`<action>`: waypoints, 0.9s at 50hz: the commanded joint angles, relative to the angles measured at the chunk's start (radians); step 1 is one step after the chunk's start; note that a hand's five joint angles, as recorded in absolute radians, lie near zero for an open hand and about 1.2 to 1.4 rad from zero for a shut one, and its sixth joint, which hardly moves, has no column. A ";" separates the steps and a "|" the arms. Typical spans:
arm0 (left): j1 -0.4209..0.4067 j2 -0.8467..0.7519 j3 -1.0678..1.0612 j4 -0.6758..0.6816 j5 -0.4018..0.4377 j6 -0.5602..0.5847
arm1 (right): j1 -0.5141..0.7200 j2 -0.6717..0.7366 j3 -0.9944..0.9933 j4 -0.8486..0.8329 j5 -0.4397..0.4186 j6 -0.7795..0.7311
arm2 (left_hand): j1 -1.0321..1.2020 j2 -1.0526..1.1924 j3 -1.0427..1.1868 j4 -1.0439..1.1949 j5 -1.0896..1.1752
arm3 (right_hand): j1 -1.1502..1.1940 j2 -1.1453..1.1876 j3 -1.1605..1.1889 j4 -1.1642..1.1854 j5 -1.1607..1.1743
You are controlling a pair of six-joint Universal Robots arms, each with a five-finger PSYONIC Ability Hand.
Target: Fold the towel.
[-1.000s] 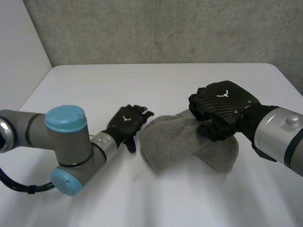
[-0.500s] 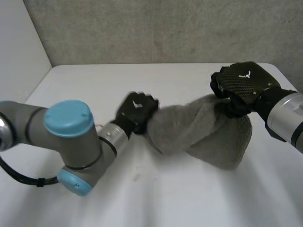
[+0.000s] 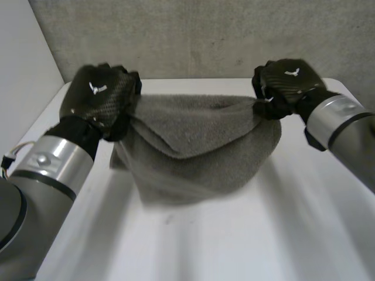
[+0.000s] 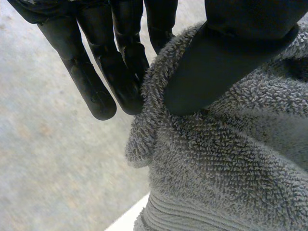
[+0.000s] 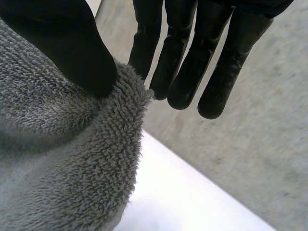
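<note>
— Two grips on one grey towel (image 3: pixel 199 146), and it hangs stretched across the middle of the frame, its upper edge raised off the white surface (image 3: pixel 293 234)!
— Who has which end?
— The left robot hand (image 3: pixel 99 99), upper left of the frame, has the left end bunched against its palm. The right robot hand (image 3: pixel 287 85), upper right, has the other end, right at the top edge.
— Are those real holds?
— Look at the left wrist view: the thumb (image 4: pixel 226 57) presses onto the terry loops and the fingers (image 4: pixel 110 72) run straight along the far side of the edge. The cloth is pinched between them.
— And the right?
— Same story in its own wrist view: thumb (image 5: pixel 62 43) on the near face of the cloth, straight fingers (image 5: pixel 192 62) just past the rolled edge, the innermost one touching it. Both are clamped on the towel.
— How does the cloth lie?
— The top edge sags a little between the two robot hands. One layer drops over the front as a broad flap, ending in a blunt point near the centre. Below it the rest bellies down low over the surface. Whether the bottom touches, I can't tell.
— Background?
— A grey concrete wall (image 3: pixel 205 35) stands behind the far edge of the surface. The left arm (image 3: pixel 53 170) runs in from the lower left, the right arm (image 3: pixel 340 123) from the right edge of the frame.
</note>
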 commanded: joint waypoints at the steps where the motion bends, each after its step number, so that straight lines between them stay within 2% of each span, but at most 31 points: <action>1: -0.006 -0.123 -0.006 -0.040 -0.004 -0.006 | 0.038 0.204 -0.130 0.002 0.060 -0.013 | 0.256 0.184 0.181 0.180 0.209 | 0.371 0.225 0.209 0.200 0.278; 7: -0.008 -0.249 0.040 -0.023 -0.003 0.002 | 0.049 0.344 -0.238 -0.002 0.084 -0.019 | 0.256 0.184 0.181 0.180 0.209 | 0.371 0.225 0.209 0.200 0.278; 9: -0.005 -0.342 0.114 -0.014 -0.011 -0.007 | 0.049 0.425 -0.305 -0.011 0.115 -0.019 | 0.256 0.184 0.181 0.180 0.209 | 0.371 0.225 0.209 0.200 0.278; 16: -0.012 -0.431 0.182 -0.007 -0.001 -0.027 | 0.055 0.501 -0.365 -0.100 0.181 -0.019 | 0.256 0.184 0.181 0.180 0.209 | 0.371 0.225 0.209 0.200 0.278; 18: -0.017 -0.452 0.193 -0.005 -0.001 -0.044 | 0.055 0.512 -0.368 -0.134 0.190 -0.021 | 0.171 0.099 0.096 0.095 0.124 | 0.371 0.225 0.209 0.200 0.278; 19: -0.030 -0.470 0.210 -0.003 -0.003 -0.056 | 0.054 0.524 -0.372 -0.154 0.193 -0.022 | -0.026 -0.098 -0.102 -0.103 -0.073 | 0.194 0.049 0.032 0.023 0.102; 20: -0.046 -0.485 0.225 -0.003 -0.010 -0.061 | 0.054 0.531 -0.376 -0.163 0.196 -0.025 | -0.296 -0.368 -0.371 -0.372 -0.343 | -0.342 -0.488 -0.504 -0.513 -0.435; 21: -0.046 -0.485 0.225 -0.003 -0.011 -0.061 | 0.054 0.532 -0.376 -0.163 0.196 -0.025 | -0.298 -0.370 -0.374 -0.375 -0.345 | -0.347 -0.493 -0.510 -0.519 -0.440; 22: -0.052 -0.490 0.233 -0.006 -0.014 -0.059 | 0.055 0.530 -0.377 -0.163 0.206 -0.036 | -0.572 -0.644 -0.647 -0.648 -0.619 | -0.827 -0.973 -0.989 -0.998 -0.920; 23: -0.051 -0.491 0.238 -0.008 -0.015 -0.059 | 0.055 0.521 -0.374 -0.160 0.221 -0.051 | -0.781 -0.853 -0.856 -0.857 -0.828 | -0.851 -0.997 -1.013 -1.022 -0.944; 24: -0.051 -0.491 0.238 -0.008 -0.015 -0.059 | 0.055 0.521 -0.374 -0.160 0.221 -0.051 | -0.783 -0.855 -0.858 -0.859 -0.830 | -0.851 -0.997 -1.013 -1.022 -0.944; 25: -0.048 -0.484 0.238 -0.011 -0.015 -0.059 | 0.057 0.498 -0.363 -0.157 0.233 -0.071 | -0.890 -0.962 -0.966 -0.967 -0.937 | -0.851 -0.997 -1.013 -1.022 -0.944; 27: -0.044 -0.475 0.235 -0.013 -0.015 -0.061 | 0.057 0.462 -0.348 -0.154 0.238 -0.088 | -0.891 -0.964 -0.967 -0.968 -0.938 | -0.851 -0.997 -1.013 -1.022 -0.944; 34: 0.064 -0.363 0.179 -0.016 -0.012 -0.058 | 0.057 0.241 -0.143 -0.150 0.230 -0.155 | -0.894 -0.966 -0.970 -0.971 -0.941 | -0.851 -0.997 -1.013 -1.022 -0.944; 38: 0.100 -0.315 0.150 -0.016 -0.009 -0.056 | 0.068 0.163 -0.055 -0.128 0.235 -0.169 | -0.894 -0.966 -0.970 -0.971 -0.941 | -0.851 -0.997 -1.013 -1.022 -0.944; 40: 0.149 -0.278 0.124 -0.014 -0.003 -0.059 | 0.110 0.114 0.006 -0.090 0.233 -0.166 | -0.894 -0.966 -0.970 -0.971 -0.941 | -0.850 -0.996 -1.012 -1.021 -0.943; 43: 0.178 -0.264 0.115 -0.014 0.003 -0.061 | 0.141 0.105 0.025 -0.073 0.233 -0.163 | -0.888 -0.961 -0.964 -0.965 -0.936 | -0.817 -0.963 -0.979 -0.988 -0.910; 45: 0.227 -0.258 0.109 -0.017 0.005 -0.062 | 0.204 0.102 0.039 -0.038 0.235 -0.157 | -0.886 -0.958 -0.961 -0.962 -0.933 | -0.800 -0.945 -0.962 -0.971 -0.892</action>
